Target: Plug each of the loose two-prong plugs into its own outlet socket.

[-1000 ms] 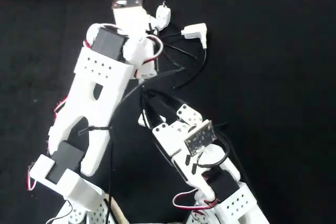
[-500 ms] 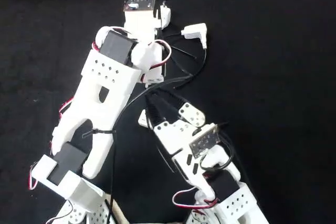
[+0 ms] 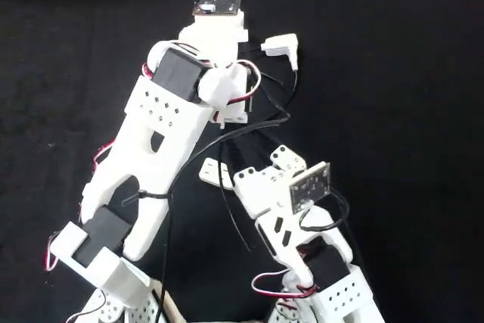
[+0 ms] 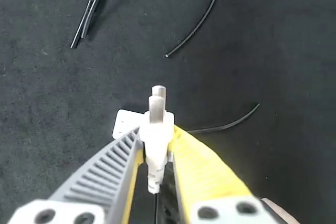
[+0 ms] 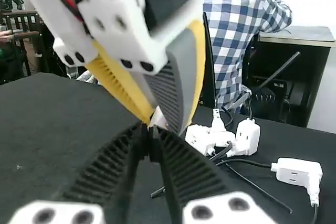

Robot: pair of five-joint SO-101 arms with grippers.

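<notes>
The left arm (image 3: 162,134) stretches far out over the black surface (image 3: 393,111), and the left gripper (image 4: 156,134) has a white two-prong plug (image 4: 156,137) clamped between its grey and yellow jaws. The jaws are drawn in tight against the plug's body. Its two metal prongs (image 4: 157,97) stick out past the tips, one behind the other, pointing away from the wrist. The plug hangs in the air above the cloth, plugged into nothing. A small white tab (image 4: 123,123) lies on the surface just past it, and thin black cords (image 4: 202,19) curl loose farther on.

The right arm (image 3: 295,217) sits nearer the table's edge, with its head turned towards the left one. The right gripper (image 5: 151,132) has its black ribbed jaws closed down to a sliver, and what looks like a thin black cord (image 5: 154,148) is pinched between them. The tips of the left gripper come down right above it, nearly touching.

Farther back on the cloth, a cluster of white outlet sockets (image 5: 202,137) stands close together, with one taller white piece (image 5: 247,134) beside it. A white angled block (image 5: 296,171) (image 3: 281,45) on its own cord lies apart from the cluster, and from above it shows just beside the left arm's wrist.
</notes>
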